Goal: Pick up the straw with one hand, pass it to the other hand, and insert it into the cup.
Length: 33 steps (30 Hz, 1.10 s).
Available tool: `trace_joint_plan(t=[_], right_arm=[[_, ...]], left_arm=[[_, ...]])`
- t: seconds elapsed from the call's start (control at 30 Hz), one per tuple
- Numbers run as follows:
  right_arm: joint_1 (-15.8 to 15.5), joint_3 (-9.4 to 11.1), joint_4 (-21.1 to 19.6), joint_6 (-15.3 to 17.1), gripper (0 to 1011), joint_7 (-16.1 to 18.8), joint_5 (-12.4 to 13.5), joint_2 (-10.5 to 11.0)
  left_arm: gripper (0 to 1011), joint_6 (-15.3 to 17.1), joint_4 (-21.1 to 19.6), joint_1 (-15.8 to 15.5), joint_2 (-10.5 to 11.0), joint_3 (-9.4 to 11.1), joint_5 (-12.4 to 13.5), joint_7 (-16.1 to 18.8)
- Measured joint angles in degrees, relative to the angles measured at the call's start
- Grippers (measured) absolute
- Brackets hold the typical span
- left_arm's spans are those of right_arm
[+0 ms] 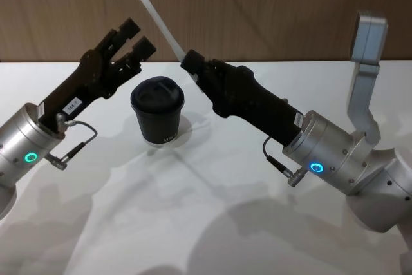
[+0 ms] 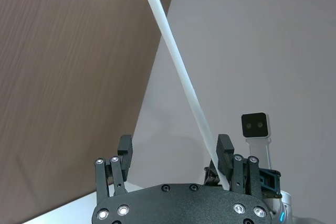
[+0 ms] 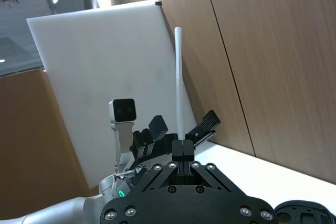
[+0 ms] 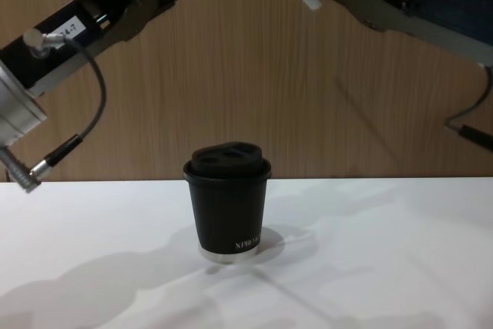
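I have the right tool [image 1: 191,62] clenched on the lower end of the straw [image 1: 151,12], which slants upward, held in the air. My left tool [image 1: 136,38] hangs released just beside it, fingers spread and holding nothing. The lidded cup [image 1: 158,111] stands upright on the counter [image 1: 225,223] below, between the two tools.

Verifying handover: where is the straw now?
Head view: the straw is clamped in the right tool, raised above and right of the cup, near the open left tool.
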Motion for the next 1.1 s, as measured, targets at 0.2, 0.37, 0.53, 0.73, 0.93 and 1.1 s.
trace_joint_plan(t=[0.2,0.37,0.53,0.73,0.93,1.1], right_arm=[[0.0,0.0,0.0,0.0,1,0.0,0.0,0.0],[0.0,0.0,0.0,0.0,1,0.0,0.0,0.0],[0.0,0.0,0.0,0.0,1,0.0,0.0,0.0],[0.0,0.0,0.0,0.0,1,0.0,0.0,0.0],[0.0,0.0,0.0,0.0,1,0.0,0.0,0.0],[0.0,0.0,0.0,0.0,1,0.0,0.0,0.0]], left_arm=[[1003,-0.46,0.72,-1.01,-0.4,0.46,-0.23,-0.53],[1003,-0.8,1.29,-1.84,-0.74,0.8,-0.53,-0.99],[1003,-1.03,1.86,-2.64,-1.1,1.15,-0.89,-1.42],[1003,-1.15,2.47,-3.48,-1.45,1.56,-1.25,-1.84],[1003,-1.27,3.17,-4.37,-1.85,2.0,-1.67,-2.34],[1003,-1.34,3.77,-5.1,-2.14,2.31,-2.12,-2.76]])
